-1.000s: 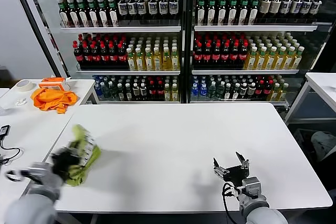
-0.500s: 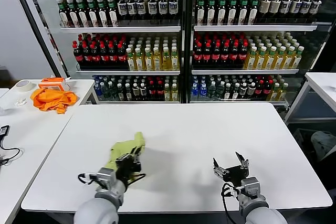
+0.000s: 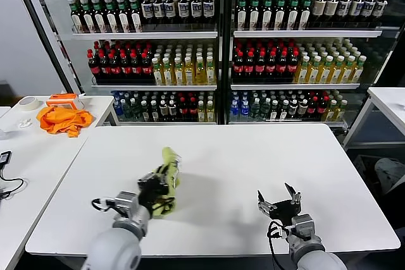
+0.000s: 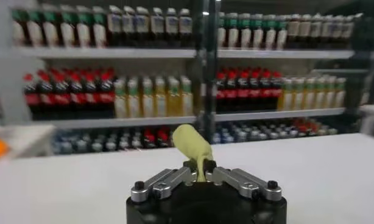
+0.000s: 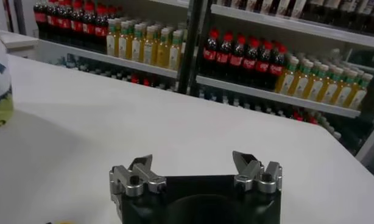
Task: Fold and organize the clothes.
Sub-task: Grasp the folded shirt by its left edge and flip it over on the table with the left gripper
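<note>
Lime-green T-shirt (image 3: pixel 168 178) hangs bunched over the white table (image 3: pixel 253 156), pinched in the closed left gripper (image 3: pixel 154 189). Only the left wrist view shows fabric (image 4: pixel 193 149) squeezed between its fingers. Right gripper (image 3: pixel 279 205) waits near the front edge, fingers spread, holding nothing.

Shop — stocked drink coolers (image 3: pixel 218 49).

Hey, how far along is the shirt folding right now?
Barely begun. Done: the left gripper is shut on the bunched green T-shirt over the white table. Left: spreading, folding, tidying. The right gripper waits open, empty.
</note>
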`<state>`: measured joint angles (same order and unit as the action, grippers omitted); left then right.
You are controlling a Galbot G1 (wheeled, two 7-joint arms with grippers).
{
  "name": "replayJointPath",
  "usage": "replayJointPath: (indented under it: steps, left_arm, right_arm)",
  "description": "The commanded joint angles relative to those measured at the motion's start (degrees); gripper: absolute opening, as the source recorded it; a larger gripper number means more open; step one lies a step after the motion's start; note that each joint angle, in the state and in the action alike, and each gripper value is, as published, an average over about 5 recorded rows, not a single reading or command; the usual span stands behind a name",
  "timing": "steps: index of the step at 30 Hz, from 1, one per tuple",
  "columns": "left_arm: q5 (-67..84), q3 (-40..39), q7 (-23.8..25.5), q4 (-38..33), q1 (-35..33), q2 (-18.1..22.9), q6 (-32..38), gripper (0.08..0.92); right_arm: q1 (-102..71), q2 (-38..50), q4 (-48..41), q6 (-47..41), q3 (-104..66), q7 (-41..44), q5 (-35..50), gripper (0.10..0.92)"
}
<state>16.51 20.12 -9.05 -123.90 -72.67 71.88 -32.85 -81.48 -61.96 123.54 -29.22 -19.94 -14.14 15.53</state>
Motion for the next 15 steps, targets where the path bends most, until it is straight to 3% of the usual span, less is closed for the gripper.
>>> replayJointPath:
  steps: [1,7,10,12,15]
  left_arm:
    - [-5.3,21.5,5.6,0.9,-4.3,-20.9,-0.2,0.114]
    - [-10.9,33.5,11.2,4.2,-8.6,-32.2,0.8,0.114]
    - [-15.0,35.8,14.0,5.8,-9.5,-35.8,2.9,0.114]
    - [-17.0,34.6,15.1,5.8,-9.0,-35.9,3.4,0.114]
    - [-20.0,28.2,15.3,3.4,-7.3,-31.6,3.3,0.114]
  right_arm:
    - [0.5,0.0,-0.2,0.0,0.5,0.0,0.0,0.823]
    - [1.0,-0.1,-0.4,0.1,1.0,0.1,0.0,0.823]
    - [1.1,-0.1,-0.6,0.2,1.0,0.1,0.0,0.823]
    - [1.2,-0.1,-0.7,0.3,0.9,0.2,0.0,0.823]
    - [1.0,-0.1,-0.9,0.5,0.7,0.3,0.0,0.823]
